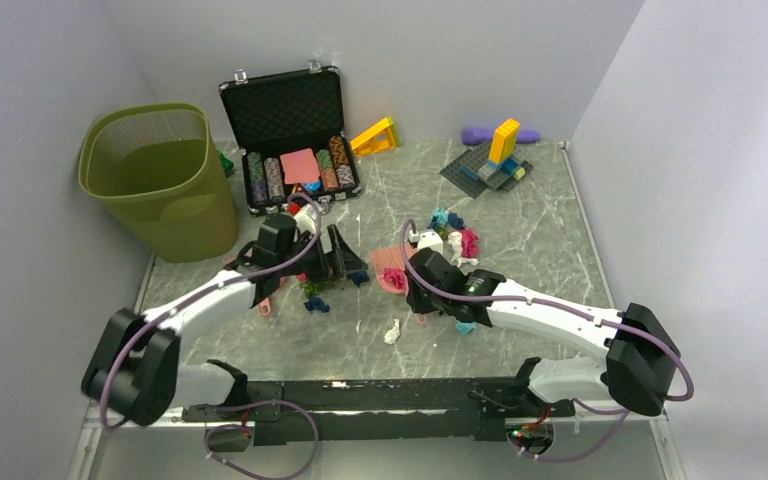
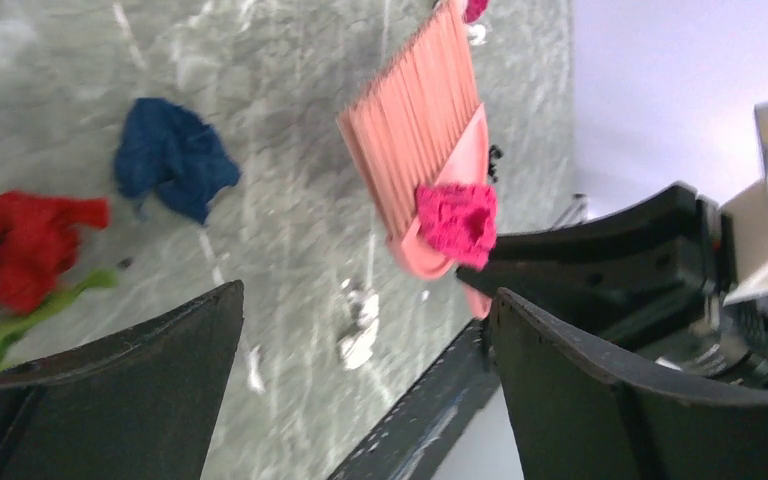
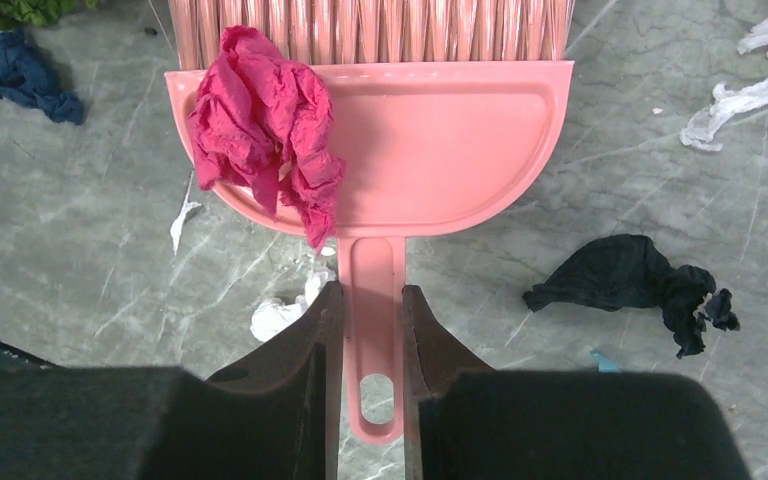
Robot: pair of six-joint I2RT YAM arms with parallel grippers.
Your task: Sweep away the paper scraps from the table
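We see the paper scraps point(image 1: 455, 238) strewn over the middle of the table point(image 1: 550, 240), with the thickest heap just beyond the right gripper point(image 3: 372, 300). From the right wrist, six crumpled wads show clearly: one pink wad point(image 3: 265, 120), one black wad point(image 3: 625, 275), one dark blue wad point(image 3: 20, 70), two white ones and one green one at the top edge. The pink wad lies on the back of the one brush point(image 3: 440, 140), which is smooth pink plastic with a half-moon head and straight bristles. The brush's long axis runs in line with the right gripper, bristles pointing away from it, and the two fingers pinch its thin handle. The left gripper point(image 2: 365, 310) hangs over the table with its fingers spread wide and holds nothing. One red wad point(image 2: 25, 235) lies near it.
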